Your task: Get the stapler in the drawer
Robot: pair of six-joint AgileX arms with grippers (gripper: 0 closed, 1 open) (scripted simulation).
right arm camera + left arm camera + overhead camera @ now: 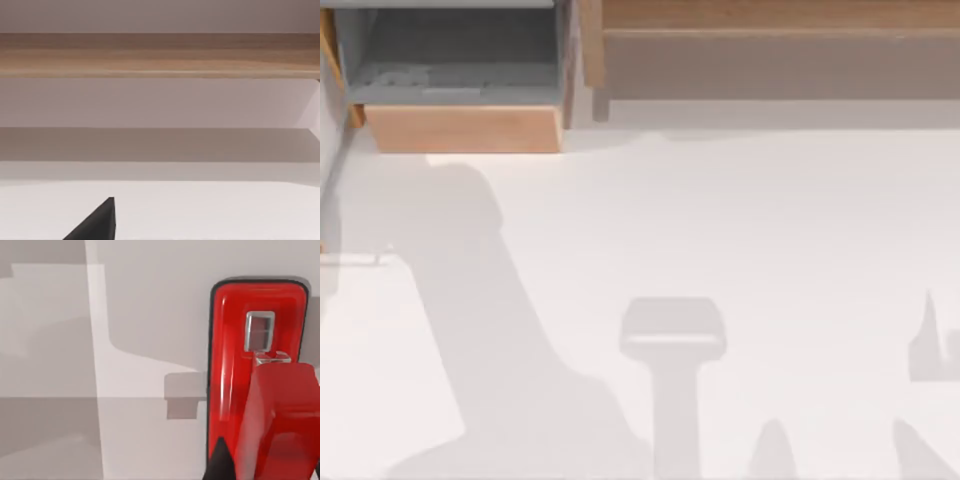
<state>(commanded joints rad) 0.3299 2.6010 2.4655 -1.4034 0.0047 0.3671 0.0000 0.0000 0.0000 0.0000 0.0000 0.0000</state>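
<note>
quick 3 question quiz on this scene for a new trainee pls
1. True or false: the drawer at the top view's left is pulled open, its grey inside showing.
2. In the left wrist view, the stapler seen up close is: A) blue B) red C) green
3. Fill in: the right wrist view faces a long wooden ____.

Key: 1 true; 2 B; 3 shelf unit

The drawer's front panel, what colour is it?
Light tan wood, on the grey-walled drawer; the top view shows it best.
</note>
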